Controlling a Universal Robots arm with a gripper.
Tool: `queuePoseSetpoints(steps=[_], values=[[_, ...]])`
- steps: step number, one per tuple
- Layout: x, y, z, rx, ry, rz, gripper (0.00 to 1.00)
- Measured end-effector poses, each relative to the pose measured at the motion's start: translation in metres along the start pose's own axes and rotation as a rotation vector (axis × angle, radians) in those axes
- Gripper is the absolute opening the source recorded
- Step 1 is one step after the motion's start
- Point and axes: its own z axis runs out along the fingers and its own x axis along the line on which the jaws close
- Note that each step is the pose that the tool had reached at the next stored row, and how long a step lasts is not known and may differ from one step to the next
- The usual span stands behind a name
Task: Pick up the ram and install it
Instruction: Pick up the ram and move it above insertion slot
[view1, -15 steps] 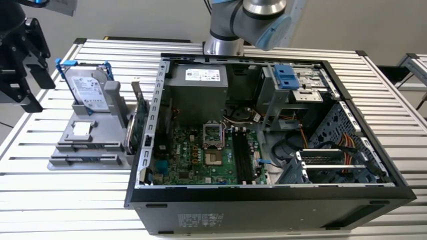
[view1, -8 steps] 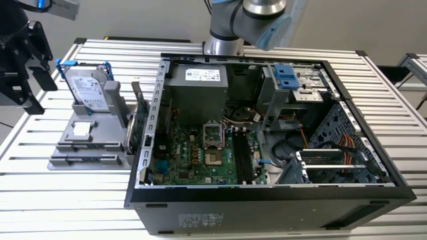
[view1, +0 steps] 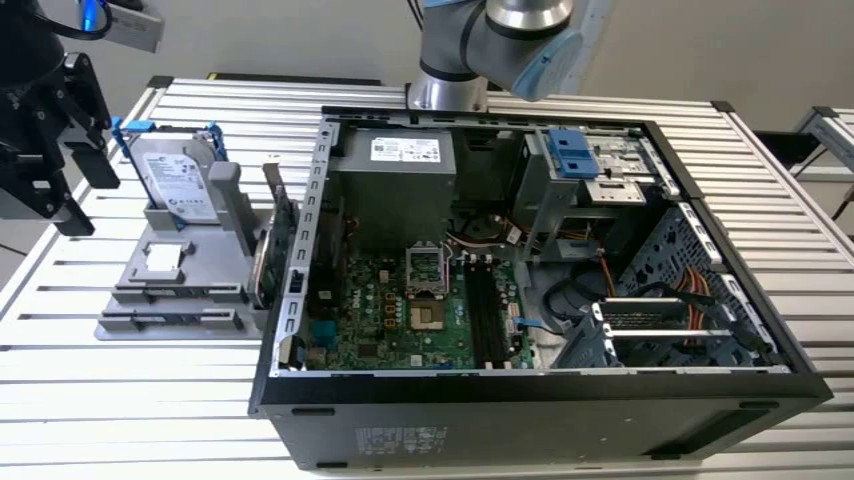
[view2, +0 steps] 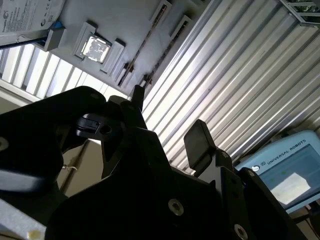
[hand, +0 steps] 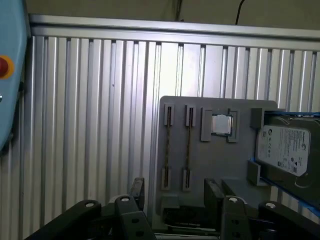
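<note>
I see the ribbed metal table (view1: 120, 400) under everything; on it, toward the exterior view's right, the open computer case (view1: 534, 400) lies on its side with the motherboard (view1: 400, 310) facing up; the arm (view1: 501, 40) rises behind the case.

The black gripper (view1: 83, 192) hangs at the exterior view's left, above the table and apart from the case. In both wrist views its two fingers stand spread, with nothing between them; through the gap I see ribbed table in the second wrist view and the edge of the grey holder plate (hand: 220, 160) in the first.

That plate sits on the table just beside the case, on the exterior view's left. At its far end the silver hard drive (view1: 180, 180) leans in its blue rails; the green expansion card (view1: 274, 240) stands on edge along the side nearest the case.

The ram (hand: 188, 147) reads to me as a thin dark strip, seen edge-on, in one of the two long slots of the plate, untouched by the fingers. A like strip lies in the slot beside it, and I cannot tell more of either. Just beside those slots a small square processor chip (hand: 221, 125) rests in its recess, between them and the hard drive.
</note>
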Motion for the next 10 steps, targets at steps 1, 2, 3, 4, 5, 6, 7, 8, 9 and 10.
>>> queuePoseSetpoints(steps=[1, 2, 3, 4, 5, 6, 7, 8, 9, 10], values=[[0.0000, 0.0000, 0.0009, 0.0000, 0.0000, 0.000, 1.00], [0.0000, -0.0001, 0.0018, -0.0001, 0.0001, 0.001, 1.00], [0.0000, -0.0001, 0.0027, -0.0001, 0.0001, 0.001, 1.00], [0.0000, -0.0001, 0.0036, 0.0000, 0.0000, 0.001, 1.00], [0.0000, -0.0002, 0.0045, -0.0001, 0.0000, 0.002, 1.00], [0.0000, -0.0002, 0.0055, -0.0001, 0.0000, 0.002, 1.00], [0.0000, -0.0002, 0.0064, -0.0001, 0.0001, 0.002, 1.00], [0.0000, -0.0003, 0.0074, -0.0001, 0.0000, 0.003, 1.00], [0.0000, -0.0003, 0.0083, -0.0001, 0.0000, 0.003, 1.00], [0.0000, -0.0004, 0.0093, -0.0001, 0.0000, 0.004, 1.00]])
